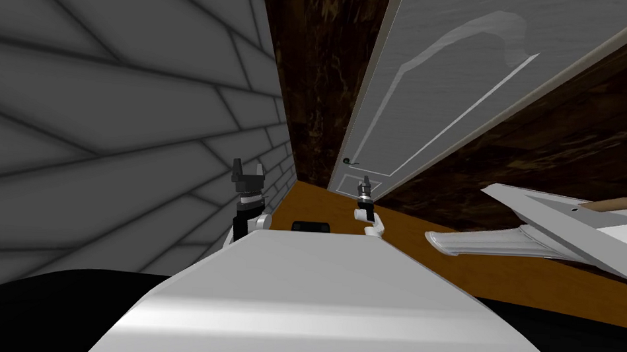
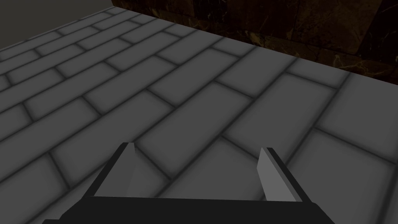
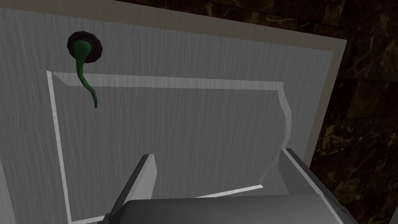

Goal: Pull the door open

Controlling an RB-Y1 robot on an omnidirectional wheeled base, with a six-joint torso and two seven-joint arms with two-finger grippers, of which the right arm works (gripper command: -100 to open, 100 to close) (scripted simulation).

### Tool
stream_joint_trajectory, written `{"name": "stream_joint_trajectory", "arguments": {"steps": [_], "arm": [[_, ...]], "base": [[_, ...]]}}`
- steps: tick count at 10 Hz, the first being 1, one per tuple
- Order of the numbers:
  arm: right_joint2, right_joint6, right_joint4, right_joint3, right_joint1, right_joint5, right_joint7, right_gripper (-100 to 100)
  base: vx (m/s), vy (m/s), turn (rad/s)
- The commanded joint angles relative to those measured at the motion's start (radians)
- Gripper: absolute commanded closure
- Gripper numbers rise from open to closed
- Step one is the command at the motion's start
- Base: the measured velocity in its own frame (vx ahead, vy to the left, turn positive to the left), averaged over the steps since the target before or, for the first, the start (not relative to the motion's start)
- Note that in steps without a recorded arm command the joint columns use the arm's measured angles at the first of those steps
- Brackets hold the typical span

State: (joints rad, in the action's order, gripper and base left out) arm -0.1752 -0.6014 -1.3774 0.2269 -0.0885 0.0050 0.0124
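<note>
the door stands straight ahead of the right gripper, whose two fingers are spread wide with nothing between them. the handle, a thin green lever on a dark round rose, sits at about ten to eleven o'clock from that gripper, apart from it and not yet touched. in the head view it lies at eleven o'clock of the right gripper, near the door's edge by the dark wall. the lever's long axis runs from the rose along the door face toward the inset panel, its tip curling a little, so the fingers would have to straddle it across that line. the right arm is plainly the nearer one. the left gripper is off at nine o'clock, also spread open, facing the brick wall and well away from the door. the next move, as i judge it, is a short shift toward ten o'clock and forward onto the lever, before any pull.
</note>
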Motion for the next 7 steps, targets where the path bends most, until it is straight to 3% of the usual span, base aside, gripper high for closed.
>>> {"name": "stream_joint_trajectory", "arguments": {"steps": [1,4,5,7], "arm": [[-0.012,-0.008,0.05,0.012,0.018,-0.006,0.003,-100],[-0.027,-0.023,0.153,0.033,0.061,-0.016,0.003,-100],[-0.027,-0.023,0.161,0.033,0.061,-0.016,0.003,-100],[-0.036,-0.033,0.223,0.046,0.089,-0.022,0.003,-100]], "base": [[0.098,-0.015,0.048],[0.098,-0.009,0.054],[0.072,-0.005,0.017],[0.066,-0.006,0.048]]}}
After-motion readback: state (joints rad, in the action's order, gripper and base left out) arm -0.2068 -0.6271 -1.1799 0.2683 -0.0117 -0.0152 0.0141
